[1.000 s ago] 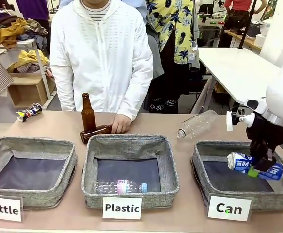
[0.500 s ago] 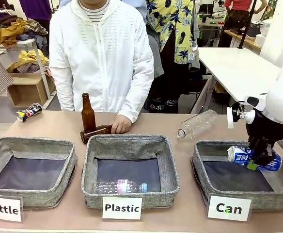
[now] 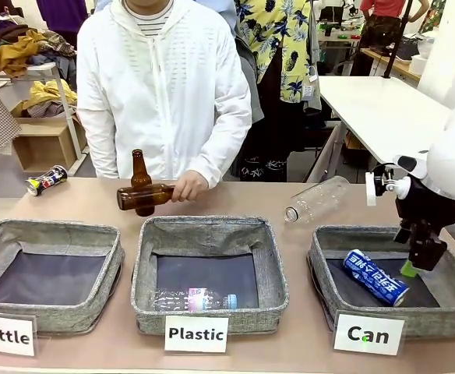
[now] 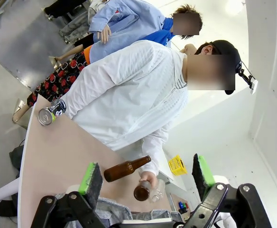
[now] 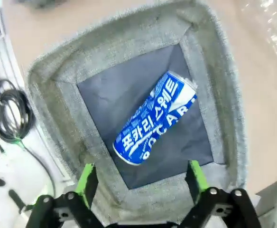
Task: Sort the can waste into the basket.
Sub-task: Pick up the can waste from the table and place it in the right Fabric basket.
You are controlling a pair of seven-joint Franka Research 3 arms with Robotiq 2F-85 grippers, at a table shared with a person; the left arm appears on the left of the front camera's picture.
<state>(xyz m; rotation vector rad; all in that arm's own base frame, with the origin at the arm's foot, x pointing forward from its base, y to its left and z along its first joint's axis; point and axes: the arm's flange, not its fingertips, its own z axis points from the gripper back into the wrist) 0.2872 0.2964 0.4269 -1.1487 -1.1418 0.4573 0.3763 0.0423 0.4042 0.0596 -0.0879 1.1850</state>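
Observation:
The blue can [image 3: 375, 276] with white lettering lies on its side on the dark lining of the grey "Can" basket [image 3: 326, 248]; the right wrist view shows the blue can [image 5: 155, 117] loose below the open fingers. My right gripper [image 3: 417, 261] hangs open above the basket's right side, holding nothing. The black can [image 3: 46, 181] lies on the table at the far left, also the black can [image 4: 51, 112] in the left wrist view. My left gripper [image 4: 145, 178] is open and empty, high above the table.
The person's hand [image 3: 187, 187] holds a brown bottle [image 3: 144, 195] sideways above the table; another brown bottle [image 3: 140, 178] stands behind it. A clear plastic bottle [image 3: 316, 199] lies behind the "Can" basket. The "Plastic" bin [image 3: 210, 231] holds a bottle; the "Bottle" bin [image 3: 48, 234] sits left.
My right gripper opened and let go of the blue can, which dropped into the "Can" basket. The person lifted the lying brown bottle off the table and moved it left.

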